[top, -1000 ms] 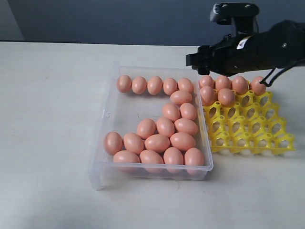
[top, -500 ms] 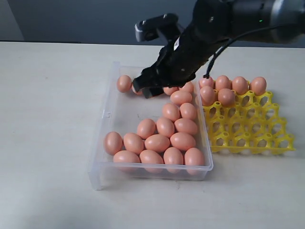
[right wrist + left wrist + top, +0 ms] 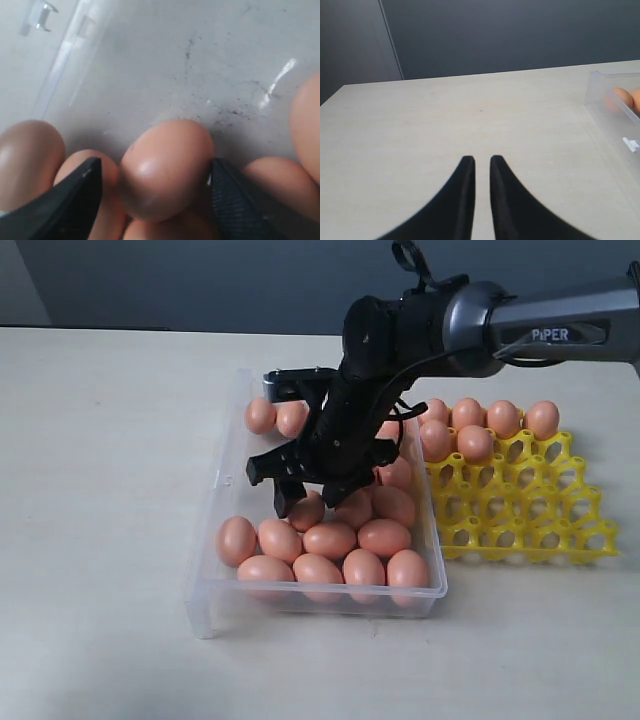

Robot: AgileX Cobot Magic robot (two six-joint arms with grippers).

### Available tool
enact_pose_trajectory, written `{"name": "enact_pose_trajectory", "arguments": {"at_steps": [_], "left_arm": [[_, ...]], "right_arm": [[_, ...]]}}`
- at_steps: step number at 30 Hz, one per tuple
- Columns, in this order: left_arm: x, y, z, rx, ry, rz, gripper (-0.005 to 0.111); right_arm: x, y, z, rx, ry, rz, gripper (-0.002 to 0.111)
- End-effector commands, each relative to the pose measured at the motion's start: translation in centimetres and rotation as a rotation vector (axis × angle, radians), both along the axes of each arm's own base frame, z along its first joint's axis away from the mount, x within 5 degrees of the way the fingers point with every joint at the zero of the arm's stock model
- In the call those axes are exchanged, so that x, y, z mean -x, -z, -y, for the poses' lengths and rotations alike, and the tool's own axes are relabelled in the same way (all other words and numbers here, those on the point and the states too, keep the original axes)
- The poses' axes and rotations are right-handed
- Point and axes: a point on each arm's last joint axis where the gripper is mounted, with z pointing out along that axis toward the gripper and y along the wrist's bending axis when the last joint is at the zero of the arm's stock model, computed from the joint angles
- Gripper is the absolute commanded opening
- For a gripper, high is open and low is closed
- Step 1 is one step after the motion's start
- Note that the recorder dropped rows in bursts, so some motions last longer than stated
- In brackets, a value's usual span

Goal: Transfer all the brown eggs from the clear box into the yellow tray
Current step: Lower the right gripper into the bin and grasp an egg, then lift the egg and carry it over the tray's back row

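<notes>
Right claw (image 3: 152,175) wide, straddling a brown egg (image 3: 167,160) in the clear box (image 3: 225,540). Next: squeeze gently, lift, cross to the yellow tray (image 3: 520,510).

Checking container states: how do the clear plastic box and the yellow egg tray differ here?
The transparent plastic box is larger and smooth-walled; the bright yellow plastic egg tray is a grid of cups. In the box the brown eggs lie loose; in the tray a few sit in cups along one edge. Both hold eggs.
</notes>
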Motion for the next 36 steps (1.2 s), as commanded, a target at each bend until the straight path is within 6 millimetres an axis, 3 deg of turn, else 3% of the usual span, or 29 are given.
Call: {"name": "enact_pose_trajectory", "arguments": {"at_steps": [1,9,11,14,16,19,23,24,28,32,36], "left_arm": [[0.0,0.1,0.0,0.002,0.003,0.006,0.012],[0.0,0.1,0.0,0.002,0.003,0.006,0.012],[0.0,0.1,0.0,0.002,0.003,0.006,0.012],[0.0,0.1,0.0,0.002,0.003,0.006,0.012],[0.0,0.1,0.0,0.002,0.003,0.006,0.012],[0.0,0.1,0.0,0.002,0.003,0.006,0.012],[0.0,0.1,0.0,0.002,0.003,0.006,0.012],[0.0,0.1,0.0,0.002,0.003,0.006,0.012],[0.0,0.1,0.0,0.002,0.003,0.006,0.012],[0.0,0.1,0.0,0.002,0.003,0.006,0.012],[0.0,0.1,0.0,0.002,0.003,0.006,0.012]], "right_arm": [[-0.4,0.7,-0.2,-0.012,0.018,0.003,0.060],[-1.0,0.5,-0.4,-0.036,0.032,0.065,0.013],[-1.6,-1.4,-0.6,-0.089,0.055,0.171,0.000],[-2.1,-6.3,-0.3,-0.190,0.099,0.382,-0.001],[-1.7,-10.0,0.9,-0.249,0.151,0.542,-0.001],[-0.3,-11.9,3.0,-0.271,0.208,0.649,-0.001],[1.5,-11.3,8.2,-0.297,0.347,0.714,-0.001],[2.2,-10.3,10.3,-0.291,0.391,0.738,-0.001],[3.6,-8.2,14.9,-0.271,0.498,0.795,-0.001],[4.2,-6.1,18.2,-0.234,0.584,0.830,-0.001],[3.6,-5.1,20.1,-0.175,0.618,0.829,-0.001]]}}
